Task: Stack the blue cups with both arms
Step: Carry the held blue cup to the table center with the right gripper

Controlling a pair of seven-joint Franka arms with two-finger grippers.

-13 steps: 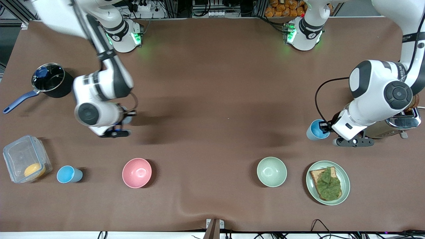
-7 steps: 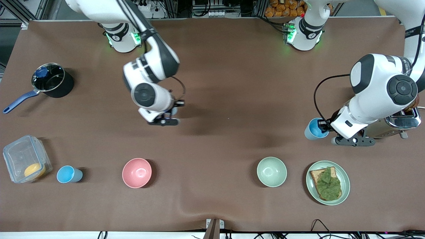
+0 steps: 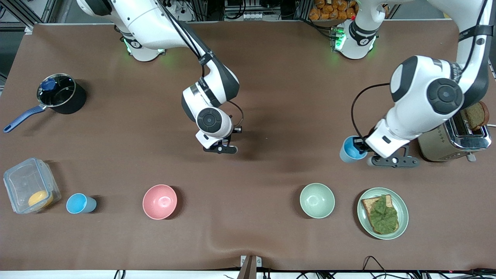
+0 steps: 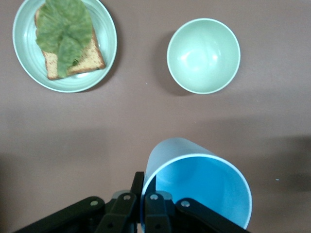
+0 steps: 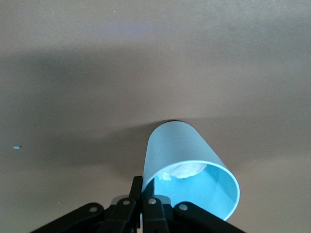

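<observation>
We find a third blue cup (image 3: 80,204) standing on the table (image 3: 248,240) nearest the front camera, between the clear container (image 3: 31,185) and the pink bowl (image 3: 159,201). Farther back, the left hand (image 3: 361,148) is closed on the rim of the brighter blue cup (image 3: 352,149), held over bare table farther from the camera than the pale green bowl (image 3: 317,200) and sandwich plate (image 3: 403,213). The right hand (image 3: 226,144) sits over mid-table; its wrist hides its load in the front view. Only the right wrist view shows the paler cup (image 5: 189,167), pinched by the rim, with something whitish inside that we cannot identify. Since a second ago the right arm has swung from near the saucepan (image 3: 61,98) toward the centre, and the left hand has shifted slightly inward, exposing the toaster (image 3: 455,137).
</observation>
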